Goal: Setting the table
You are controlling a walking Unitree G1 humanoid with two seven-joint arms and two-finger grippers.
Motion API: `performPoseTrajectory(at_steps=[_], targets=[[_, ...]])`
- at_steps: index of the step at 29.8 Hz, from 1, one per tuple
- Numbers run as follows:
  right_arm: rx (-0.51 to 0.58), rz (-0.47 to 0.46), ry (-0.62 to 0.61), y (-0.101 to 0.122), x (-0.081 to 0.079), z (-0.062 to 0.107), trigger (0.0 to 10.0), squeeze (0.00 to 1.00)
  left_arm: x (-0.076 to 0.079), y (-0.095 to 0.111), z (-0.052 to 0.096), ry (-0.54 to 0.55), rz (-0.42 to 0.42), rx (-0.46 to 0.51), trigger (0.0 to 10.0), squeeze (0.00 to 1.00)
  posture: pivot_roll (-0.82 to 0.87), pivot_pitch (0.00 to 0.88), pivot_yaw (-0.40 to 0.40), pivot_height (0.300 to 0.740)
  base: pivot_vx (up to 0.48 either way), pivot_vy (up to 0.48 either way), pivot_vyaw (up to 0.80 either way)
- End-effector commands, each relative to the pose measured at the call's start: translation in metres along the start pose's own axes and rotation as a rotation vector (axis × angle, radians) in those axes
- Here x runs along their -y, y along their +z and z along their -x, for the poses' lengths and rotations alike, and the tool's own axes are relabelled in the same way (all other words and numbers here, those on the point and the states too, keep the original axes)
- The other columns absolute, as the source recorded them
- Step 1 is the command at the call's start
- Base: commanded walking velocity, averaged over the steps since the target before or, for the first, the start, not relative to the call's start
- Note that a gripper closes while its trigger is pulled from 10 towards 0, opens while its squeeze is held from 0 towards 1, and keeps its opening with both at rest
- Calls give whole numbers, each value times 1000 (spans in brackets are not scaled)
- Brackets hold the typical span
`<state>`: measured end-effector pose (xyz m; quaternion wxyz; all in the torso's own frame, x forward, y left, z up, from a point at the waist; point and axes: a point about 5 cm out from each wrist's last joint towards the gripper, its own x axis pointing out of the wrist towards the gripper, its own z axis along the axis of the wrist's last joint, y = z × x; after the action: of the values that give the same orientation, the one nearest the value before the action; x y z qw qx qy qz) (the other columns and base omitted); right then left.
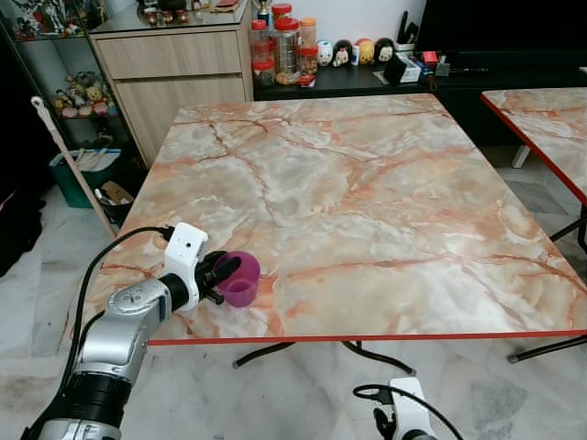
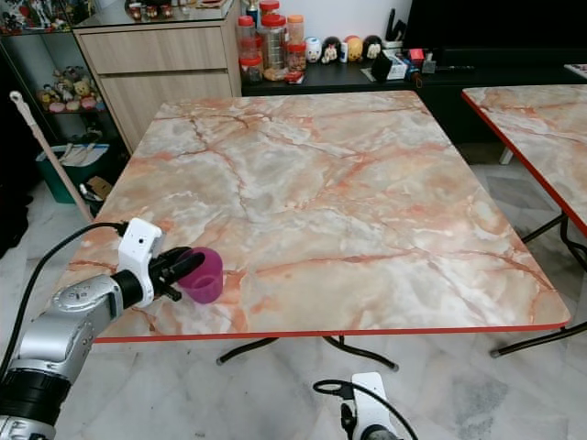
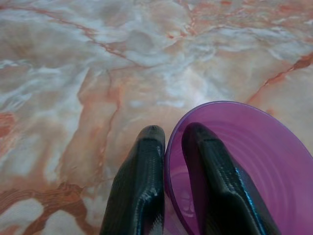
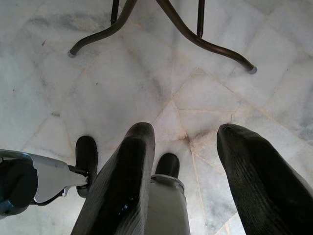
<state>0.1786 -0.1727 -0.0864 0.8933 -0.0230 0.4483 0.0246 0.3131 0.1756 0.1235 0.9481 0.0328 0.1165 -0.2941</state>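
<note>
Near the front left corner of the marble-patterned square table [image 1: 367, 202] sits one small translucent purple plastic cup [image 1: 240, 279], tilted toward the table's red front edge. The left gripper [image 1: 223, 272] has it by the rim: in the left wrist view one black finger [image 3: 215, 186] lies inside the cup and the other presses the outside of the wall, the two nearly closed with only the thin purple wall between them. The cup's base is over the tabletop; whether it rests there or is held just above cannot be told.

One silver left arm [image 1: 115, 344] reaches up from below the table's edge to the cup, a black cable looping over its white wrist housing.

The right gripper [image 4: 195, 181] hangs low beside the robot, pointed at the pale tiled floor [image 4: 122, 73], its two fingers spread well apart and holding nothing. Beyond them show the dark curved metal table legs [image 4: 195, 36].

A second marble-patterned table [image 1: 541, 124] stands to the right, apart from the first. Behind, a wooden cabinet [image 1: 170, 78] stands beside a dark low counter [image 1: 367, 78] carrying several red-lidded jars [image 1: 284, 46] and a row of small figurines [image 1: 353, 52].
</note>
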Motion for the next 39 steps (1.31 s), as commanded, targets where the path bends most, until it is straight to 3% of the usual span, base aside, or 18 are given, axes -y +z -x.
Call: performPoseTrajectory(at_steps=[1, 11, 12, 14, 15, 19, 22, 24, 25, 26, 30, 34, 36, 39], targets=[[2, -3, 4, 2, -2, -1, 10000, 0, -2, 7, 2, 5, 2, 30, 0, 0, 32, 0, 27, 740, 0, 0, 0], [1, 0, 9, 2, -3, -1, 10000, 0, -15, 12, 6, 137, 83, 131, 0, 0, 35, 0, 25, 740, 0, 0, 0], [2, 0, 9, 2, -3, -1, 10000, 0, -28, 15, 10, 252, 106, 179, 0, 0, 34, 0, 24, 740, 0, 0, 0], [2, 0, 9, 2, -3, -1, 10000, 0, -42, 17, 17, 384, 116, 215, 4235, 0, 36, 0, 24, 740, 0, 0, 0], [2, 0, 10, 2, -3, -1, 10000, 0, -53, 18, 23, 472, 126, 233, 10000, 0, 38, 0, 23, 740, 0, 0, 0], [-1, 2, 12, 1, -4, -1, 10000, 0, -88, 14, 56, 772, 150, 274, 10000, 0, 44, 0, 24, 740, 0, 0, 0], [-2, 2, 14, 0, -5, -1, 10000, 0, -102, 9, 75, 897, 103, 262, 10000, 0, 46, 0, 26, 740, 0, 0, 0], [-6, -1, 17, -2, -6, 0, 10000, 0, -129, -10, 125, 1191, 81, 238, 10000, 0, 46, 0, 30, 740, 0, 0, 0], [-6, -1, 17, -2, -6, 0, 10000, 0, -129, -10, 125, 1191, 81, 238, 10000, 0, 46, 0, 30, 740, 0, 0, 0], [-7, -2, 17, -2, -6, 0, 10000, 0, -132, -17, 137, 1249, 48, 197, 10000, 0, 48, 0, 31, 740, 0, 0, 0], [-11, -4, 18, -4, -7, 0, 10000, 0, -135, -39, 159, 1348, -55, 66, 10000, 0, 48, 0, 36, 740, 0, 0, 0], [-14, -6, 18, -6, -8, 1, 10000, 0, -134, -77, 183, 1487, -6, -92, 10000, 0, 46, 0, 39, 740, 0, 0, 0], [-15, -8, 18, -7, -8, 1, 10000, 0, -123, -115, 191, 1491, 30, -263, 10000, 0, 42, 0, 41, 740, 0, 0, 0], [-15, -8, 18, -7, -8, 1, 10000, 0, -121, -118, 190, 1488, 23, -279, 10000, 0, 42, 0, 41, 740, 0, 0, 0]])
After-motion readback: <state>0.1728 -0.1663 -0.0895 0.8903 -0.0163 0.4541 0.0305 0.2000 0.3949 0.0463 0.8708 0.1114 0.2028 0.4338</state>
